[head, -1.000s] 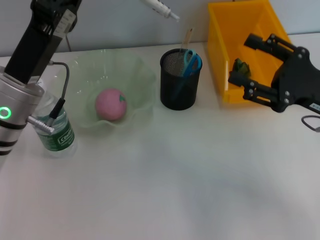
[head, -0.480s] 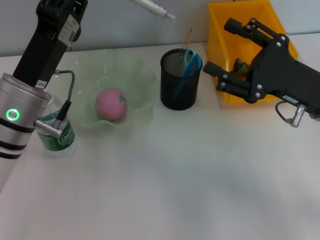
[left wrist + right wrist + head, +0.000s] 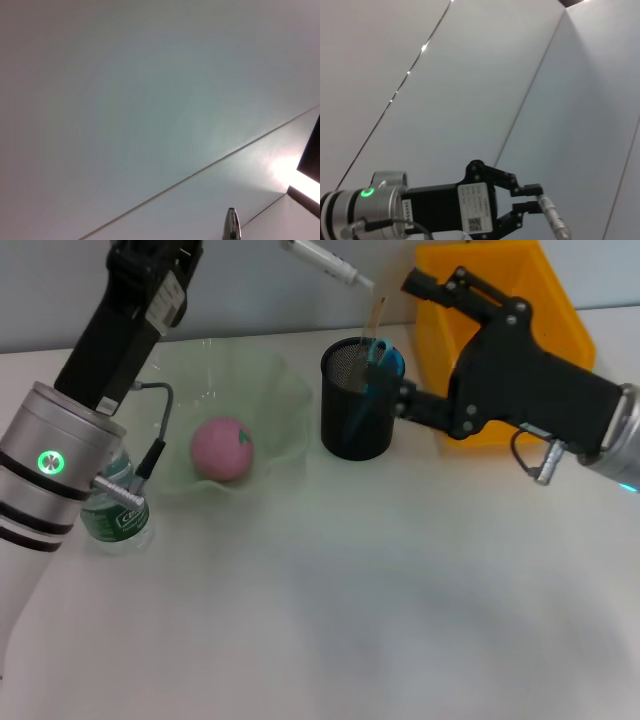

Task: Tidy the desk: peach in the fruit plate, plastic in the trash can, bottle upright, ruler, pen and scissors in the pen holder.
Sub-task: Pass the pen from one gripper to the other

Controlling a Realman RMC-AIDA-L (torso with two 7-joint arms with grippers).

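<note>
My left gripper (image 3: 534,201) is held high above the desk, shut on the white pen (image 3: 325,260), whose tip (image 3: 231,225) shows in the left wrist view. My right gripper (image 3: 412,345) hangs open high above the desk, over the black mesh pen holder (image 3: 350,425) and the yellow trash can (image 3: 560,300). Blue scissors (image 3: 386,358) and a ruler (image 3: 376,315) stand in the holder. The pink peach (image 3: 222,448) lies in the green fruit plate (image 3: 290,405). The bottle (image 3: 118,510) stands upright, partly behind my left arm. The plastic is hidden behind my right gripper.
My left arm (image 3: 60,460) rises along the desk's left side, over the bottle. The right arm's body (image 3: 540,400) covers the trash can's front wall. The white desk (image 3: 330,610) stretches toward the front.
My right gripper has swung left high over the trash can and the pen holder. The left arm and the pen have shifted slightly right.
</note>
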